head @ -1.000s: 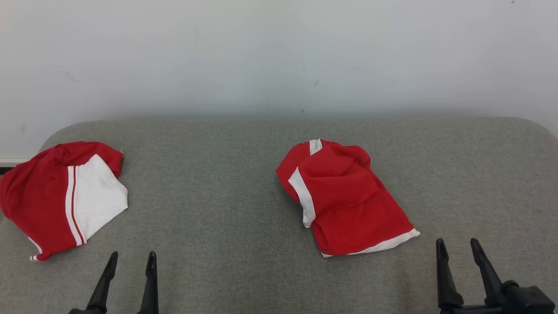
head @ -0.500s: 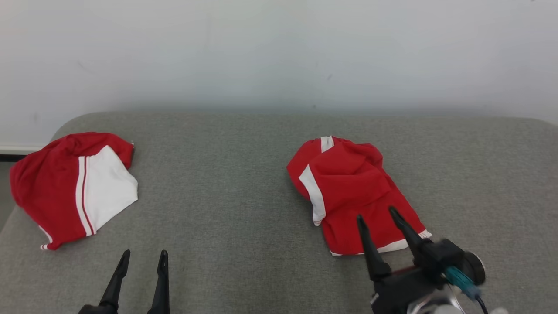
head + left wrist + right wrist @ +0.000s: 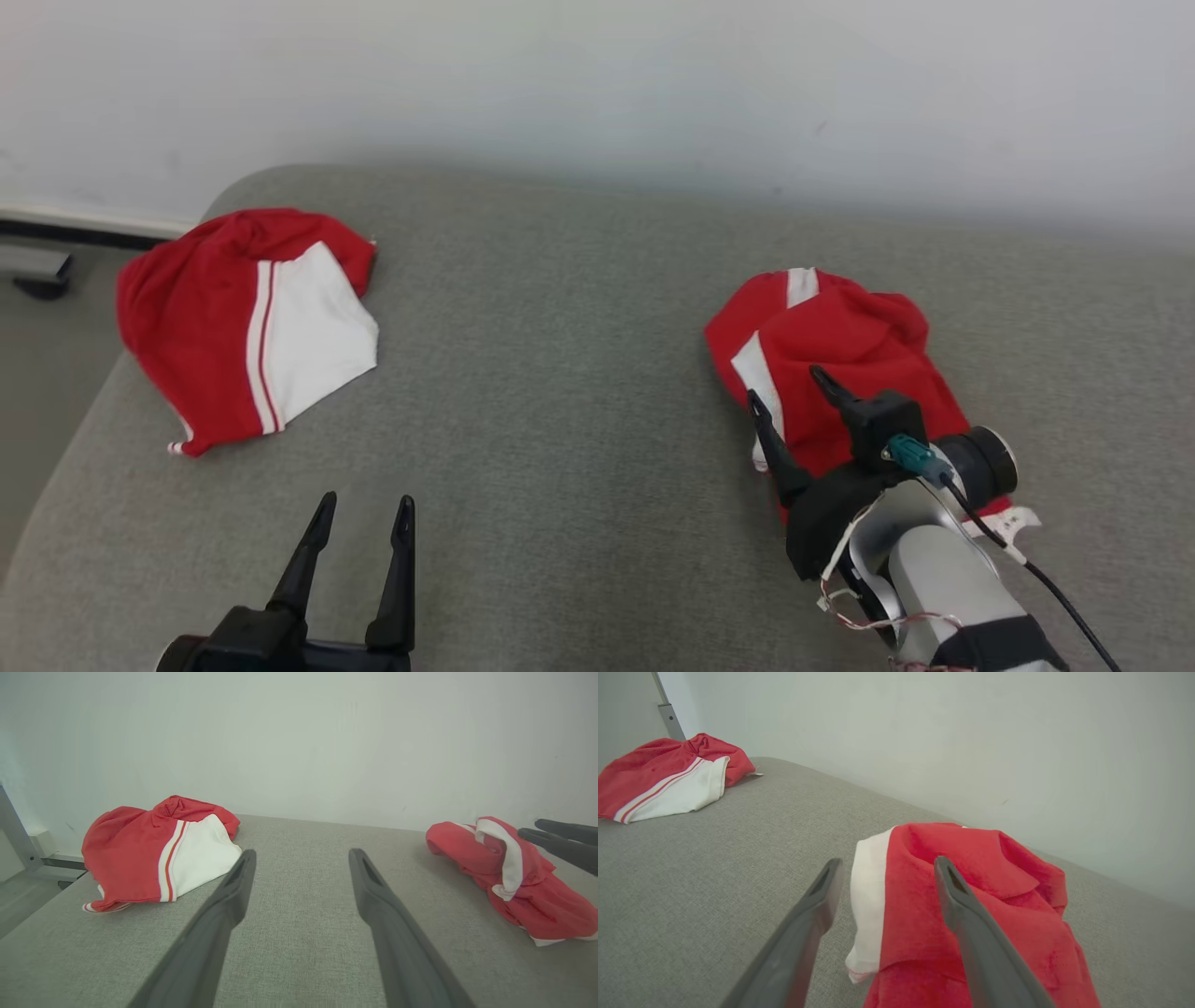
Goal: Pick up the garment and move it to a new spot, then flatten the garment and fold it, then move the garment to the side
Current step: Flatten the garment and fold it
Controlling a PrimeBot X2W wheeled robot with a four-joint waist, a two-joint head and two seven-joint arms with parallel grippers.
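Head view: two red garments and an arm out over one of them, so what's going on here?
The robot is about to pick up the crumpled red garment on the right of the grey padded surface. Its right gripper is open, with its fingers on either side of the garment's white-trimmed edge, and nothing is gripped yet. The left gripper is open over bare padding near the front. A second red-and-white garment lies apart at the far left, untouched.

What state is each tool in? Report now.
Left tool: open, empty.
Right tool: open, over the red garment, not gripping it.
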